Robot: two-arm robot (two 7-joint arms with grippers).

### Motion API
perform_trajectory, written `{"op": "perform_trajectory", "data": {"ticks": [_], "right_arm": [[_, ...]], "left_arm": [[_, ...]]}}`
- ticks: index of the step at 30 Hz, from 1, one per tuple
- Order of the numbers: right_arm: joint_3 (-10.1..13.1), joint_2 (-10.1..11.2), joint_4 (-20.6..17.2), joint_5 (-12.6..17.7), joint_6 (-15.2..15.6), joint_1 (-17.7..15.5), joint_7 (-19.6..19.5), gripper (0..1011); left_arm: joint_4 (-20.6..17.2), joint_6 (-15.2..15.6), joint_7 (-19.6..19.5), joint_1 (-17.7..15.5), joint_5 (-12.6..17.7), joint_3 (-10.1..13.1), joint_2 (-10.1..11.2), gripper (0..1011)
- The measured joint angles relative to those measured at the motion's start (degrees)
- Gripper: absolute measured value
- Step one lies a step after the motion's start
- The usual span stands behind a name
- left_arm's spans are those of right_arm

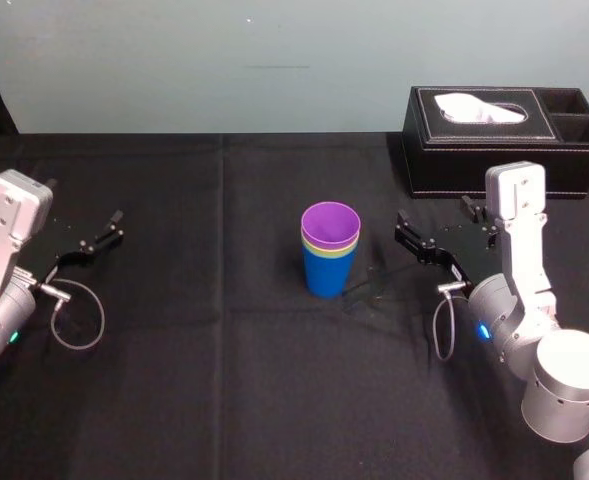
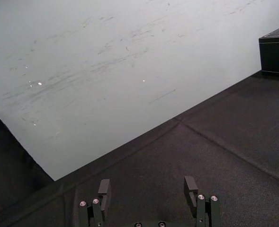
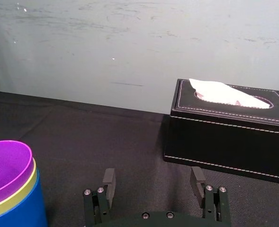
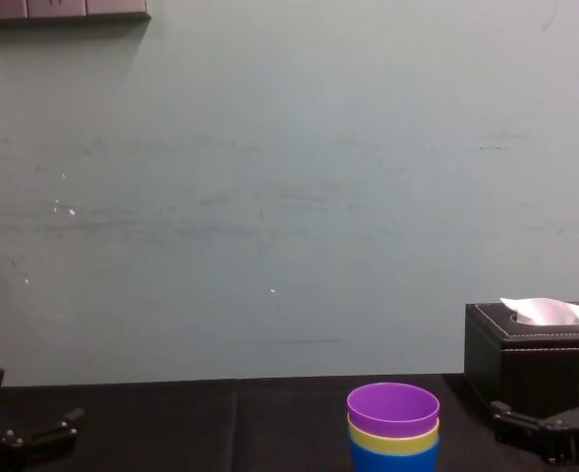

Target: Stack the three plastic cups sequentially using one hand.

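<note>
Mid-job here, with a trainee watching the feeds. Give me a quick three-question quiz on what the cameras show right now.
1. Multiple choice: which cup is the outermost one, at the bottom of the stack? A purple, B blue, C yellow-green.
2. True or false: the right gripper is shut on the stack.
3. Short answer: what black thing stands beyond the right gripper?

Key
1. B, the blue cup; yellow-green nests in it and purple is innermost.
2. False. It is open, beside the stack and apart from it. The left gripper is also open, parked far to the left.
3. The tissue box.
</note>
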Motion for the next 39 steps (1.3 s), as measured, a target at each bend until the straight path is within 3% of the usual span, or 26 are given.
{"op": "perform_trajectory", "data": {"ticks": [39], "right_arm": [[0.0, 0.0, 0.0, 0.0, 0.0, 0.0, 0.0, 1003]], "left_arm": [[0.0, 0.0, 0.0, 0.0, 0.0, 0.0, 0.0, 1011]]}}
